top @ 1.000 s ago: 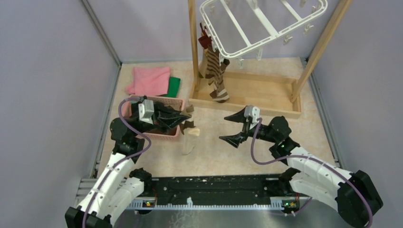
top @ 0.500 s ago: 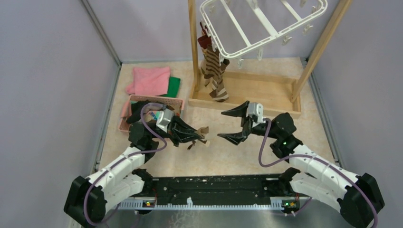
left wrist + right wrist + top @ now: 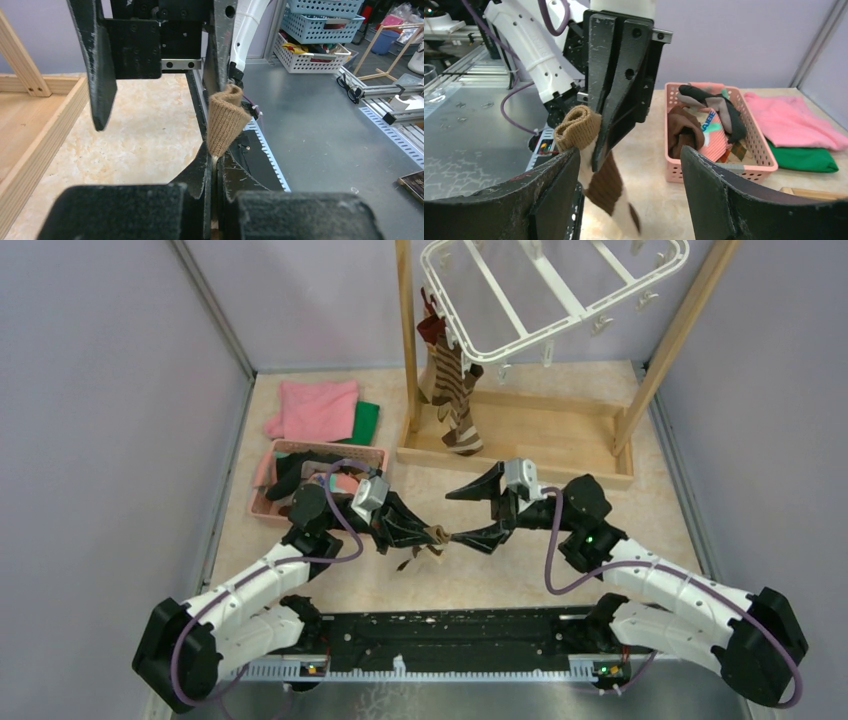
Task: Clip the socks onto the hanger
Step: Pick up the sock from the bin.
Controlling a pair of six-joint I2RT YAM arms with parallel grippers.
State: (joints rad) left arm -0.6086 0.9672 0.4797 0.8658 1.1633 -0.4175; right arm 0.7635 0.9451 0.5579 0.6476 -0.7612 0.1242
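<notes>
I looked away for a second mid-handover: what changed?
The left gripper, shut on a striped sock, carried it from over the pink basket rightward to the centre. The right gripper swung left to meet it, fingers open, one tip at the cuff. The hung socks and hanger stayed put.

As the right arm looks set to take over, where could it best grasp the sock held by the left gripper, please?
Take the sock by its tan cuff, proud of the shut left gripper. Bring the open right gripper in head-on, jaws straddling it; the striped body hangs limp below.
</notes>
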